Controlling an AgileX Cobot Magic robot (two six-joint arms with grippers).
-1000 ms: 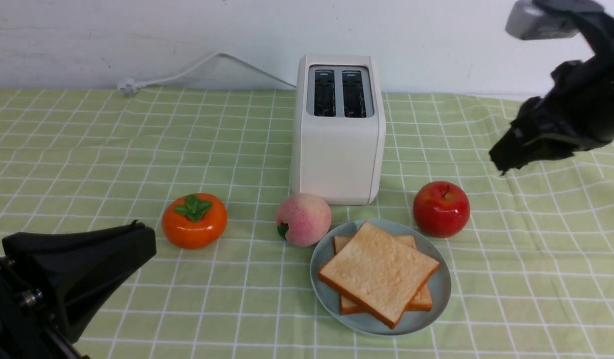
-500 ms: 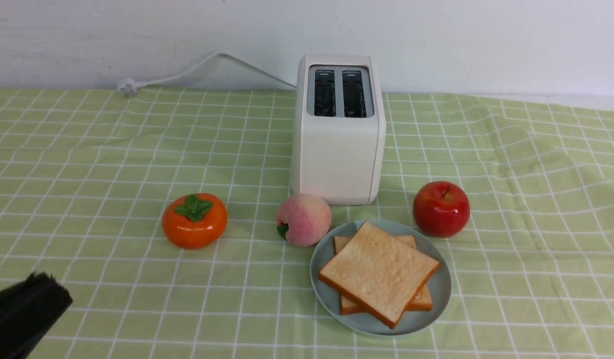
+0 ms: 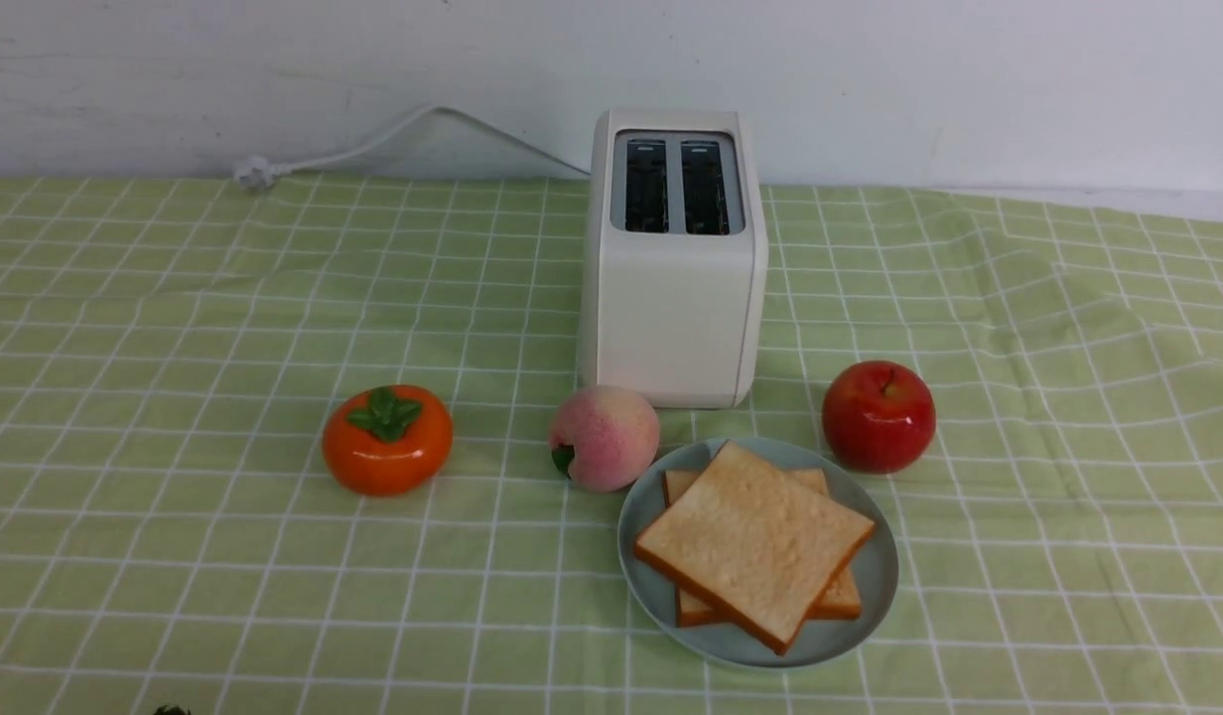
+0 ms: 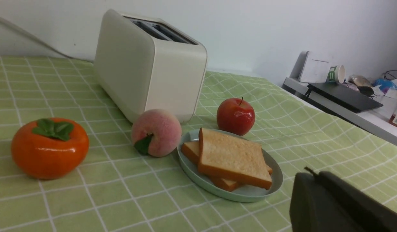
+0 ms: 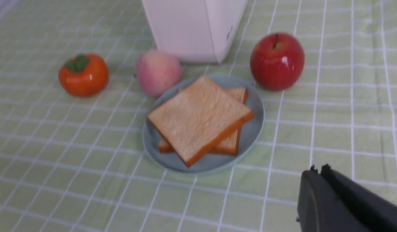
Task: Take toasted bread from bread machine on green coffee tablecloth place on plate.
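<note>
Two toasted bread slices [image 3: 755, 541] lie stacked on one plate [image 3: 880, 581] before the one bread machine [image 3: 674, 298]. The left end effector [image 4: 309, 174] and right end effector [image 5: 317, 169] are closed, empty.

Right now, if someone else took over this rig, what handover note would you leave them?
Left gripper: fingers shut, empty.
Right gripper: fingers shut, empty.
Both square golden toast slices lie stacked on the round pale blue-green plate, in front of the cream-white two-slot toaster, whose slots look empty.
Done: toast plated. Left: nothing apparent.
</note>
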